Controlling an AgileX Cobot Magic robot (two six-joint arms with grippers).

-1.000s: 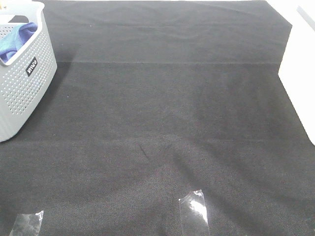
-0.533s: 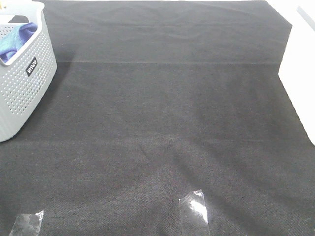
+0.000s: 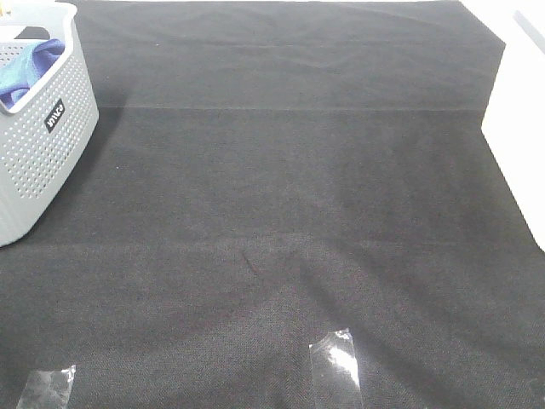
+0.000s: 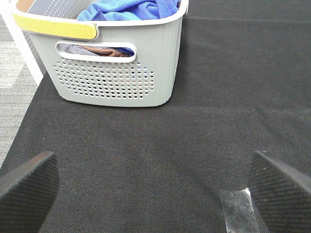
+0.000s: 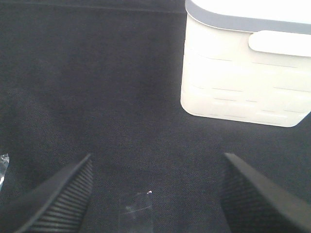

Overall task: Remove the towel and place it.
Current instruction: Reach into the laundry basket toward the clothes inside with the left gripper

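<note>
The blue towel (image 3: pixel 25 68) lies crumpled inside the grey perforated basket (image 3: pixel 47 162) at the far left of the exterior high view; it also shows in the left wrist view as the towel (image 4: pixel 129 9) heaped over the basket's rim (image 4: pixel 146 22). My left gripper (image 4: pixel 155 187) is open above the black table cloth, well short of the basket, with nothing between its fingers (image 4: pixel 26 187). My right gripper (image 5: pixel 155 194) is open over bare cloth, empty. Neither gripper appears in the exterior high view.
A white container (image 5: pixel 245 68) stands on the cloth ahead of the right gripper, seen at the right edge as the white container (image 3: pixel 519 128). Clear tape strips (image 3: pixel 336 365) hold the black table cloth (image 3: pixel 281 196) near its front edge. A brown cloth (image 4: pixel 104 50) shows through the basket's handle slot.
</note>
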